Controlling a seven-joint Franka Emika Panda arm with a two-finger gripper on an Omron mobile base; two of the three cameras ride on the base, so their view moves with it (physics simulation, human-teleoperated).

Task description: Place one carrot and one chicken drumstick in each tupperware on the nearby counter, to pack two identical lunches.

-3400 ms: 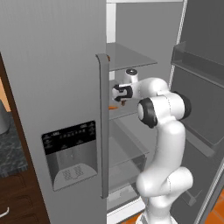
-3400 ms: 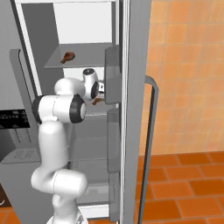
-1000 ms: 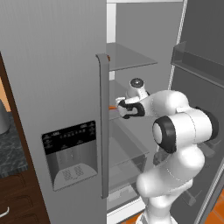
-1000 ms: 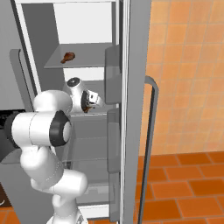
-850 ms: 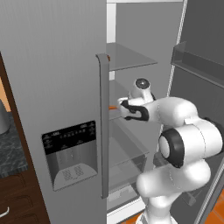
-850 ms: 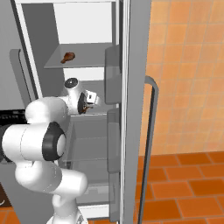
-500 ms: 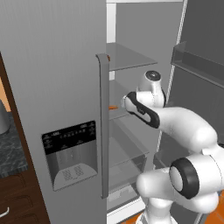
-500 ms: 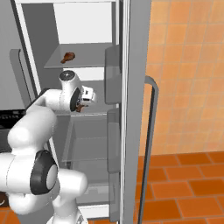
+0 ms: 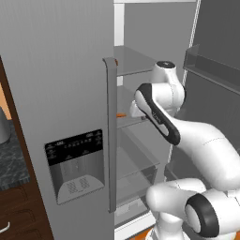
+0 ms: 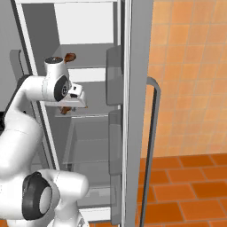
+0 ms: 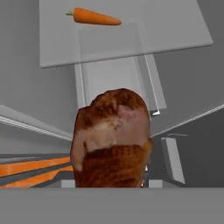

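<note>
A browned chicken drumstick (image 11: 111, 140) fills the middle of the hand view, and my gripper (image 10: 68, 106) is shut on it, with the fingertips hidden behind the meat. In the right base view this drumstick (image 10: 65, 110) hangs under the hand in front of the fridge's middle shelf. A carrot (image 11: 94, 17) lies on the glass shelf (image 11: 175, 26) beyond it, and the carrot (image 9: 121, 114) peeks out past the door handle. A second drumstick (image 10: 69, 57) rests on the upper shelf. The speckled counter (image 9: 11, 159) shows at the far left. The tupperware is out of view.
The closed left fridge door (image 9: 61, 93), with its dispenser panel (image 9: 75, 159), stands close beside the arm. The open right door (image 10: 133, 111) and its bins (image 9: 211, 70) flank the other side. A clear drawer (image 10: 86, 142) sits below the shelf. Brown drawers (image 9: 14, 211) lie under the counter.
The arm has swung around, its elbow dropping low and right while the wrist rose. The hand has shifted slightly back from the shelf with the drumstick still in its grip.
</note>
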